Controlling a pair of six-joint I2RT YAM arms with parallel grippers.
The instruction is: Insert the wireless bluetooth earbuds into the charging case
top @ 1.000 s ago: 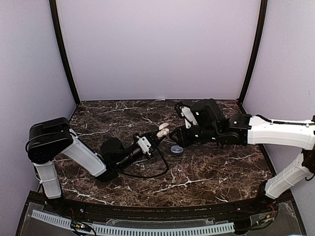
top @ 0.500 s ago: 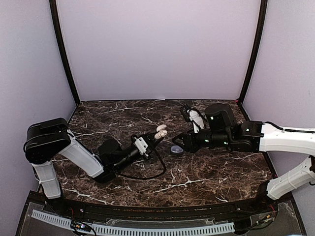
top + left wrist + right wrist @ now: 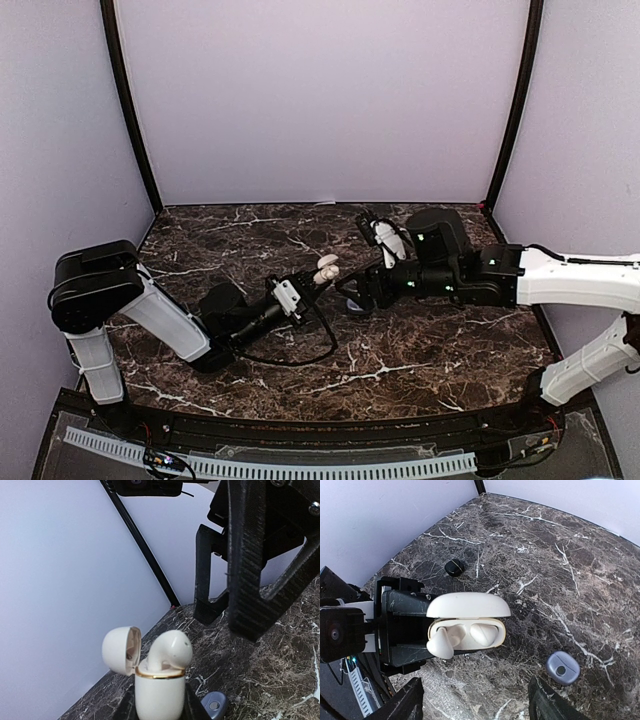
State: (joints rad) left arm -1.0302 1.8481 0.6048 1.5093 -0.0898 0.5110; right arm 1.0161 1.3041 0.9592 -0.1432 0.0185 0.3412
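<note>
The right pincer (image 3: 475,692) hung empty, jaws spread wide, pointed down at the charging case (image 3: 468,606) just ahead, which the left pincer (image 3: 159,707) clamped, lid open. One white earbud (image 3: 440,644) stood tilted, proud of its socket, the case's length running along the right pincer's opening.

White shells and black joints clad the left arm (image 3: 165,320) and right arm (image 3: 580,275) (black cable (image 3: 300,358) trailing).

charging case (image 3: 159,692): base cut off | right fingers (image 3: 402,704): only tips shown
</note>
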